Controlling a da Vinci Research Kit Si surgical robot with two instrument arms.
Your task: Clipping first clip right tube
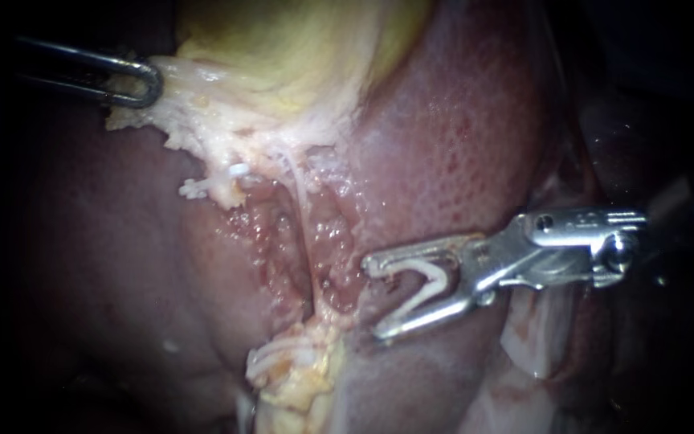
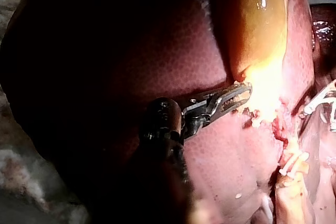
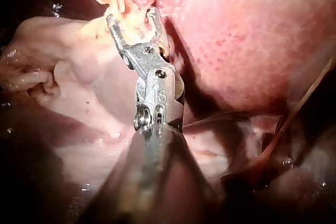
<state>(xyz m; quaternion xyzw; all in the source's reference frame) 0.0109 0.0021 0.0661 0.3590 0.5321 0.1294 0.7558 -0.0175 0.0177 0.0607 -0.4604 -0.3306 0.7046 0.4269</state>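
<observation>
1. Left instrument point(image 1: 142, 80) enters from the left, high in the endoscope view. Its jaws lie together, clamped on the pale ragged tissue at the lower edge of the gallbladder point(image 1: 283, 48).
2. The left wrist view agrees: the left instrument point(image 2: 231, 98) has its jaw tips at the brightly lit pale end of the gallbladder point(image 2: 257, 19), with no gap visible between the jaws.
3. Right instrument point(image 1: 373, 297) enters from the right, shaft roughly level. Its jaws stand wide apart in a V, with a white clip point(image 1: 431, 281) seated between them, one leg along each jaw. The clip is open.
4. A thin pale tube point(image 1: 305, 209) runs down the raw groove between the liver point(image 1: 459, 137) lobes, from the gallbladder edge toward a pale fatty clump point(image 1: 299, 370) below.
5. The clip's mouth faces the groove, with the jaw tips just beside the groove's right margin. The tube is not between the clip's legs.
6. I cannot tell which strand in the groove is the right tube.
7. In the right wrist view the right instrument point(image 3: 131, 15) has its jaws spread against pale tissue, and whether they straddle anything is unclear.
</observation>
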